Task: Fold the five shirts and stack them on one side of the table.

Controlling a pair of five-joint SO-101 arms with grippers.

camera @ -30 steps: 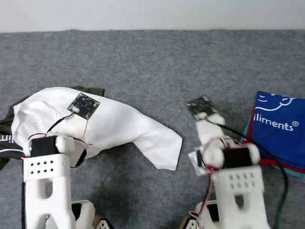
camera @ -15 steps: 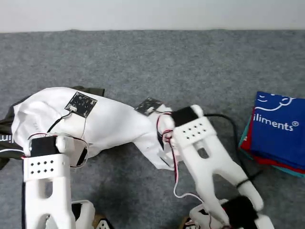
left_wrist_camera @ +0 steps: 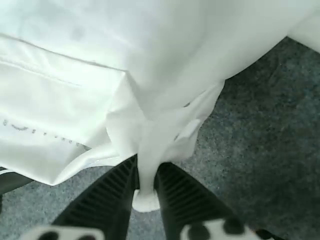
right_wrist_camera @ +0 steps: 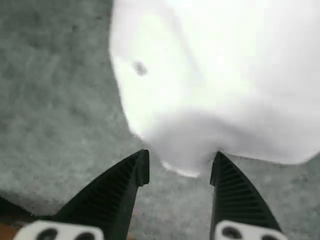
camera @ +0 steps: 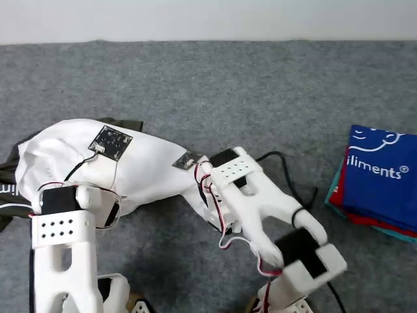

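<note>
A crumpled white shirt (camera: 156, 169) lies at the left of the grey table, over a dark shirt (camera: 8, 176). In the left wrist view my left gripper (left_wrist_camera: 145, 184) is shut on a bunched fold of the white shirt (left_wrist_camera: 150, 75). My right arm (camera: 238, 176) stretches across to the shirt's loose right end. There my right gripper (right_wrist_camera: 179, 170) is open, one finger on each side of the edge of the white cloth (right_wrist_camera: 215, 75). At the table's right edge sits a stack of folded shirts (camera: 381, 173), blue on top.
Red and teal folded layers (camera: 342, 202) show under the blue shirt. Bare grey carpet (camera: 247, 91) covers the table's far half. A black cable (camera: 287, 186) trails from the right arm toward the stack.
My right arm has swung left, from beside the folded stack to the white shirt's loose end. The left arm and the shirt have stayed put.
</note>
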